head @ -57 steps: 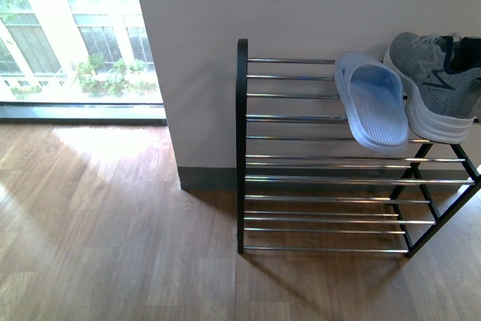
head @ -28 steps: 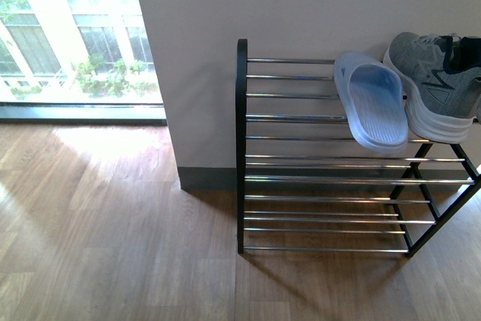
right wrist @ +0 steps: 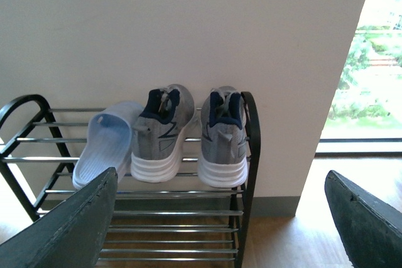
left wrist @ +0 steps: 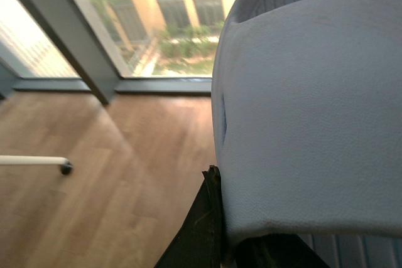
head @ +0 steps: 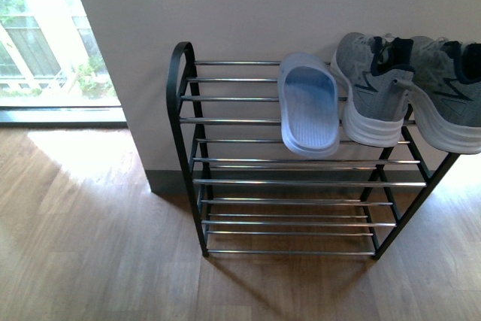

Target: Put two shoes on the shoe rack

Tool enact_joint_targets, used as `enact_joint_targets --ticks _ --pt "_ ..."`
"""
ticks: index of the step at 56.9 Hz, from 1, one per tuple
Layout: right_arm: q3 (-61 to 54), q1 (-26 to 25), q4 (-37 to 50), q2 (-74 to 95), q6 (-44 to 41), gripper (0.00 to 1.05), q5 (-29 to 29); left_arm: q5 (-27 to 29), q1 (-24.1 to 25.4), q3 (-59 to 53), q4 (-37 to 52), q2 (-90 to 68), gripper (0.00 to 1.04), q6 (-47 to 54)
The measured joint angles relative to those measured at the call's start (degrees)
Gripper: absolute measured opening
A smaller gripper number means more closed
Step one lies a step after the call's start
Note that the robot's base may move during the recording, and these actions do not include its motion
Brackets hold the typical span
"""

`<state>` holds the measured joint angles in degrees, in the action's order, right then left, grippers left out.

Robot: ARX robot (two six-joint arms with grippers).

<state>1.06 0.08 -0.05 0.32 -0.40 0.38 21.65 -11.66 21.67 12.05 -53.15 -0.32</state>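
Slide [left wrist: 308,111] in left gripper [left wrist: 217,233].

Your front view looks down from above and ahead of the black metal shoe rack with chrome rods [head: 301,186], facing the wall behind it, most of the rack in frame. Your right wrist view faces the same rack [right wrist: 125,218] from lower and further back, between its dark gripper fingers [right wrist: 63,230]. Both share the rack's top tier. Your left wrist view sits pressed close against a pale blue rubber slide [left wrist: 308,117], looking toward the window.
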Motion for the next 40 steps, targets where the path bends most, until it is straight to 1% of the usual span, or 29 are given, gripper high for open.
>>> enact_joint_targets --ticks 2,5,7,13,17,21,30,34,40 --pt "0.0 0.0 0.0 -0.1 0.0 0.96 -0.1 -1.0 -0.9 1.9 -2.4 -1.3 0.02 -3.6" --pt "0.0 0.0 0.0 -0.1 0.0 0.96 -0.2 -2.0 -2.7 7.6 -5.1 -6.3 0.02 -8.7" --pt "0.0 0.0 0.0 -0.1 0.0 0.96 -0.2 -2.5 -3.5 10.3 -5.8 -8.4 0.02 -10.0" --pt "0.0 0.0 0.0 -0.1 0.0 0.96 -0.2 -2.9 -6.7 18.9 -6.2 -16.1 0.02 -10.4" --pt "0.0 0.0 0.0 -0.1 0.0 0.96 -0.3 -4.4 -7.7 24.6 -7.5 -21.8 0.02 -10.8" --pt "0.0 0.0 0.0 -0.1 0.0 0.96 -0.2 -5.4 -8.4 29.9 -8.7 -27.7 0.02 -11.1" --pt "0.0 0.0 0.0 -0.1 0.0 0.96 -0.3 -5.6 -10.0 39.9 -9.7 -38.9 0.02 -10.8" --pt "0.0 0.0 0.0 -0.1 0.0 0.96 -0.2 -5.7 -10.4 46.0 -10.7 -45.9 0.02 -10.3" --pt "0.0 0.0 0.0 -0.1 0.0 0.96 -0.2 -6.1 -10.7 51.4 -10.7 -53.5 0.02 -9.8"
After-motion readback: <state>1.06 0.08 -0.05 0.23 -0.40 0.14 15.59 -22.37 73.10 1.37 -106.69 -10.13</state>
